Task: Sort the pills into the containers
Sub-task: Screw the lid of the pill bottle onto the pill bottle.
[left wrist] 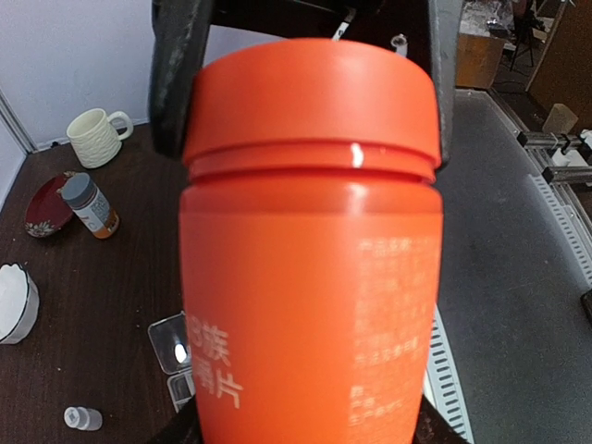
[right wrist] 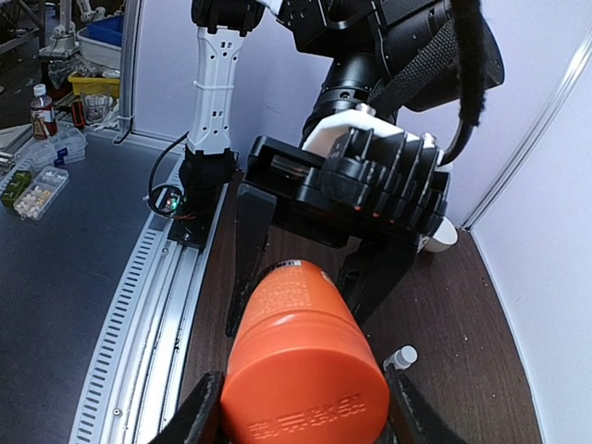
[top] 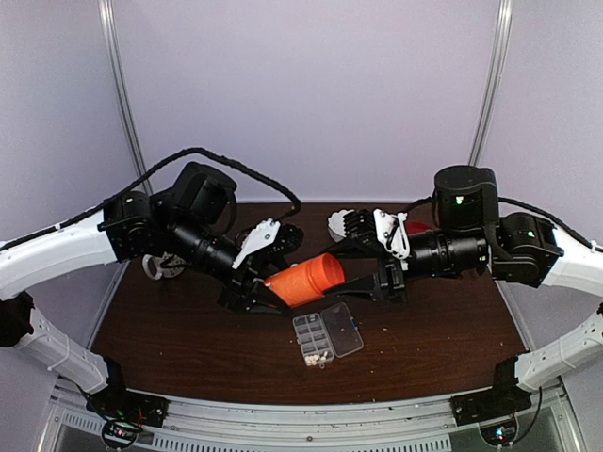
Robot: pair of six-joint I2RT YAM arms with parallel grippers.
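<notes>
The clear organiser box (top: 327, 334) lies open on the brown table, with pale pills (top: 316, 356) in its near cells; a corner of it shows in the left wrist view (left wrist: 169, 356). An orange bottle (top: 306, 279) is held tilted above the table, just behind the box. My left gripper (top: 281, 290) is shut on the bottle's body (left wrist: 305, 277). My right gripper (top: 350, 281) is shut on its orange cap (right wrist: 305, 388), with its fingers (left wrist: 176, 74) on either side of the cap. The bottle hides most of the box in both wrist views.
A tiny white bottle (left wrist: 81, 418) stands near the box and also shows in the right wrist view (right wrist: 400, 356). A cream mug (left wrist: 95, 136), a red dish (left wrist: 46, 203), a grey-capped jar (left wrist: 90, 205) and a white bowl (left wrist: 14, 301) sit toward the back.
</notes>
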